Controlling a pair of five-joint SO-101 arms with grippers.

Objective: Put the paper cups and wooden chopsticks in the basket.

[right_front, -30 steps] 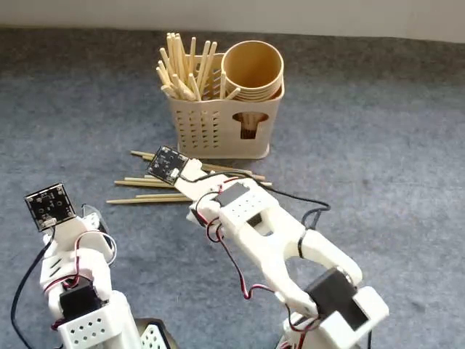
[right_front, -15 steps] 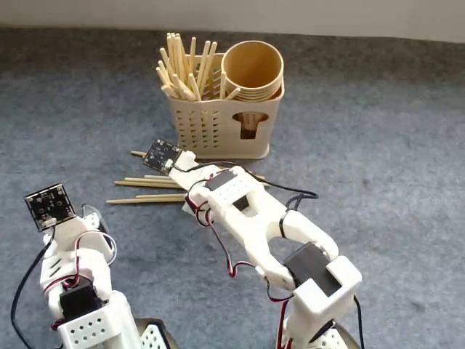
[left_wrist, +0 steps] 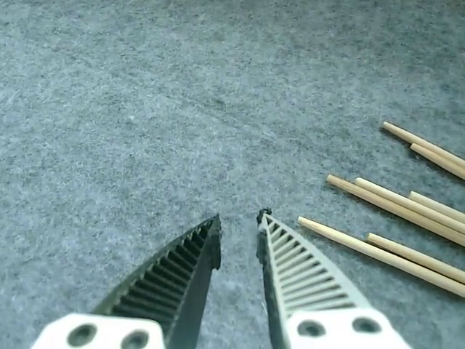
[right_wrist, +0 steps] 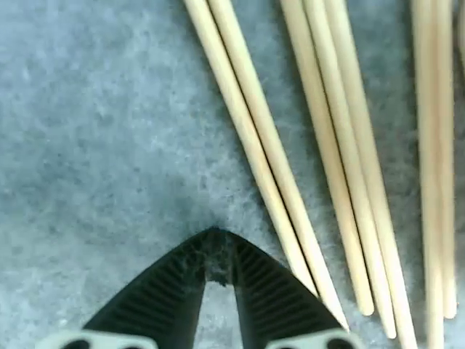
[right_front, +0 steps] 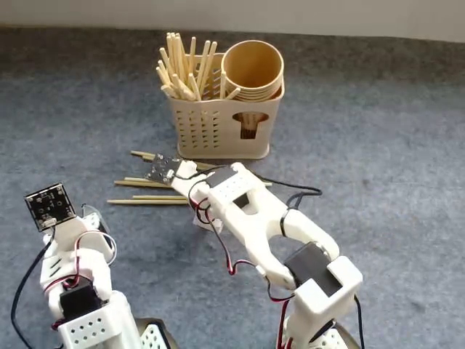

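1. Grey felt [right_front: 378, 145] covers the table, and we see a slotted basket [right_front: 211, 131] standing at its far side.
2. Seen from above, stacked paper cups [right_front: 253, 69] fill the basket's right compartment and upright chopsticks [right_front: 182, 69] fill its left.
3. Loose chopsticks [right_front: 145, 201] lie flat on the felt in front of the basket. The right arm [right_front: 269, 225] stretches over them and hides part of them from above.
4. We find the right gripper [right_wrist: 214, 265] down at the felt, fingertips clenched together, just beside a pair of those sticks.
5. The left arm [right_front: 73, 269] sits folded near its base. The left gripper [left_wrist: 238, 225] hangs over the felt with its fingers slightly parted, near the stick ends.
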